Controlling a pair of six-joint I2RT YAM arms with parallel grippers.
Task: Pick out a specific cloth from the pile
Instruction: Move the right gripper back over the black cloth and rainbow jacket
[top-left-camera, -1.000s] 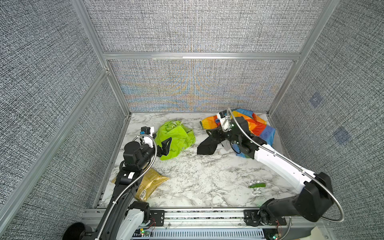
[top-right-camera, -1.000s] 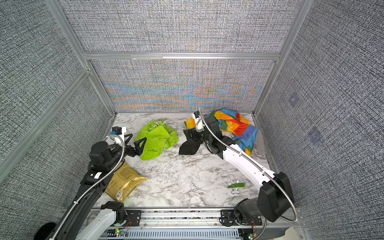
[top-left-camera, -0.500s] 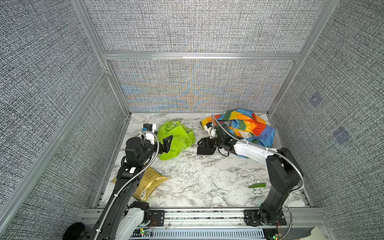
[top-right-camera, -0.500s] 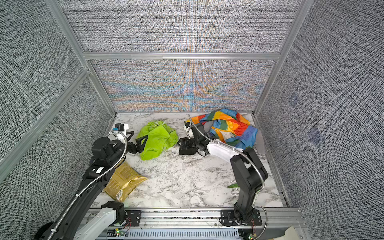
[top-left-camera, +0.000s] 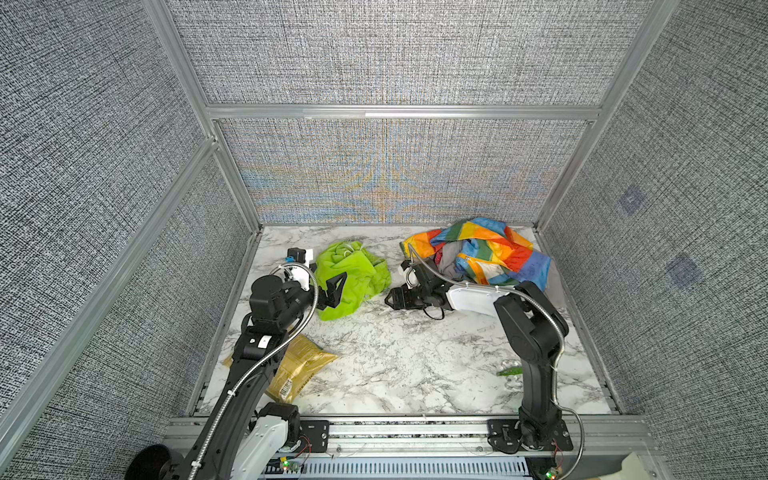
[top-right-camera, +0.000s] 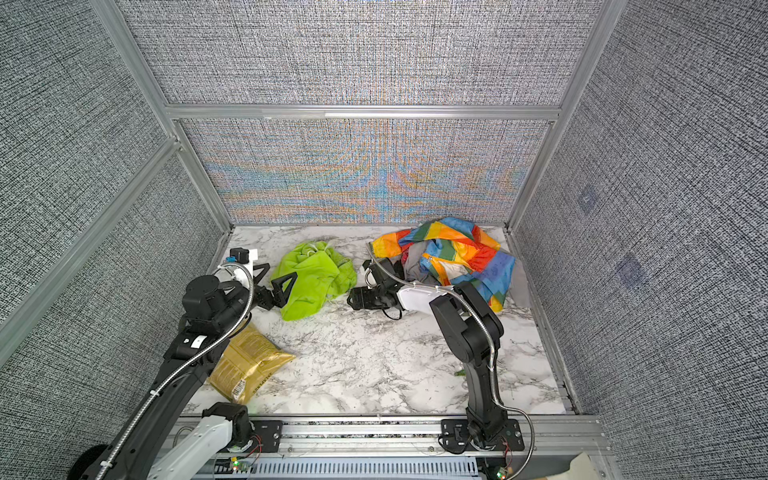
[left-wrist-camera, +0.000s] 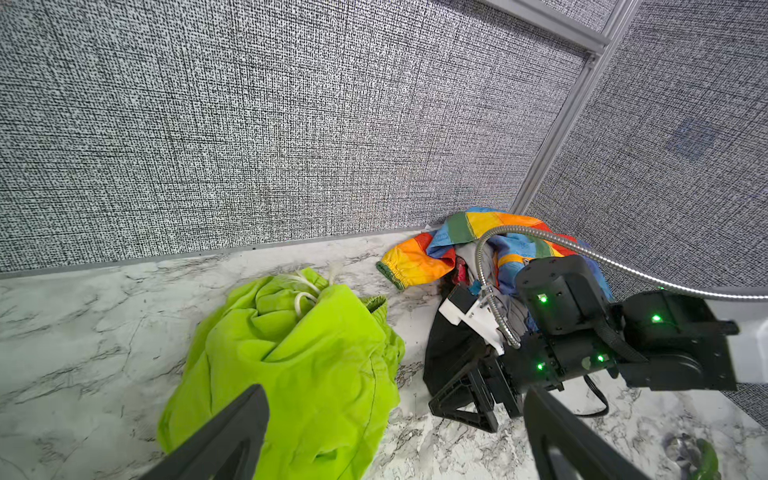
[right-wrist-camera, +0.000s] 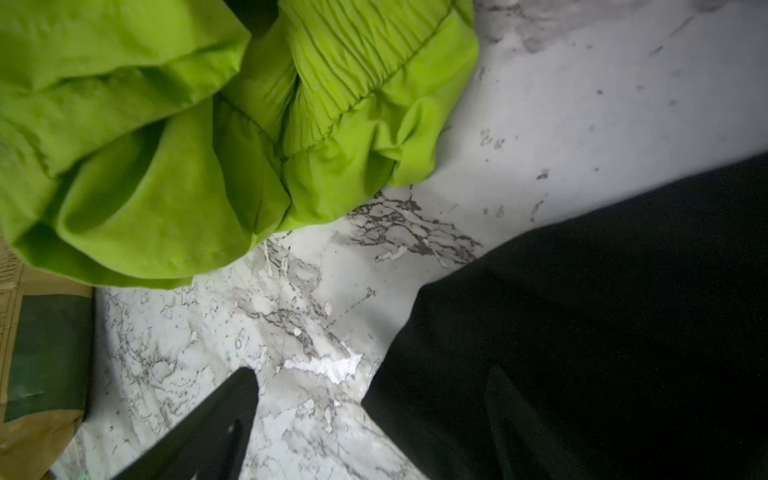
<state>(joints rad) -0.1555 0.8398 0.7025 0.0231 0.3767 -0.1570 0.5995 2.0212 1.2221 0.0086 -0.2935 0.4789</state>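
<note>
The cloth (top-left-camera: 353, 278) (top-right-camera: 313, 282) lies crumpled on the marble at the back left, lime green, with white drawstrings at its far end. My left gripper (top-left-camera: 326, 286) (top-right-camera: 273, 282) (left-wrist-camera: 395, 390) stands open over the cloth's near-left edge and holds nothing. The pile (top-left-camera: 490, 249) (top-right-camera: 457, 249) (left-wrist-camera: 461, 232) sits in the back right corner, a rainbow cloth over grey fabric. My right gripper (top-left-camera: 395, 297) (top-right-camera: 359, 297) (right-wrist-camera: 370, 374) is low between cloth and pile, jaws wide apart. A black cloth (left-wrist-camera: 446, 345) (right-wrist-camera: 582, 311) lies on the marble under one of its fingers.
A yellow-brown packet (top-left-camera: 299, 365) (top-right-camera: 249, 365) lies at the front left beside my left arm. A small green wrapped item (top-left-camera: 509, 371) (left-wrist-camera: 702, 457) lies at the front right by the right arm's base. Grey fabric walls close in three sides.
My right arm has folded back and come down to the left, while the black cloth stayed lying on the marble. The left gripper shifted slightly toward the back.
</note>
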